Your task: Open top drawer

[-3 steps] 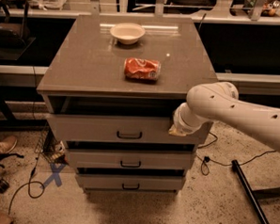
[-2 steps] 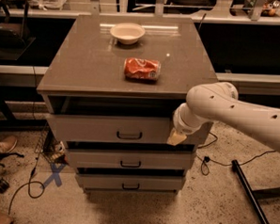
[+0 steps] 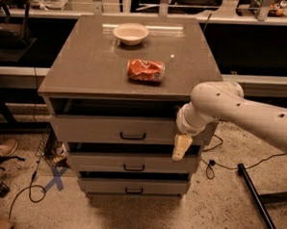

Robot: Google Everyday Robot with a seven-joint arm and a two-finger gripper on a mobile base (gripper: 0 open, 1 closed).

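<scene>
Camera view: a grey desk (image 3: 88, 65) with three drawers is seen from above and in front. The pale gripper (image 3: 182, 147) hangs pointing downward at the right end of the top drawer (image 3: 99, 129), over the seam between it and the middle drawer (image 3: 97, 161). Whether the gripper is open or closed cannot be told, and nothing is seen to be held.

Compared with a second ago, the gripper has stayed at the drawer front's right end. The drawer front itself has not shifted. A dark gap is shown above the front, so the drawer is judged to be only a little way out at most, with the pull yet to be made.

The small dark handle (image 3: 132, 135) lies to the left of the gripper, well apart from it and untouched. Up and to the left of the gripper, on the desk top, a crushed red can (image 3: 146, 70) and a white bowl (image 3: 131, 33) are set clear of the edge.

Below the gripper, open speckled floor is left in front of the drawers. A black pole (image 3: 257, 202) and a cable (image 3: 218, 164) lie to the right.
</scene>
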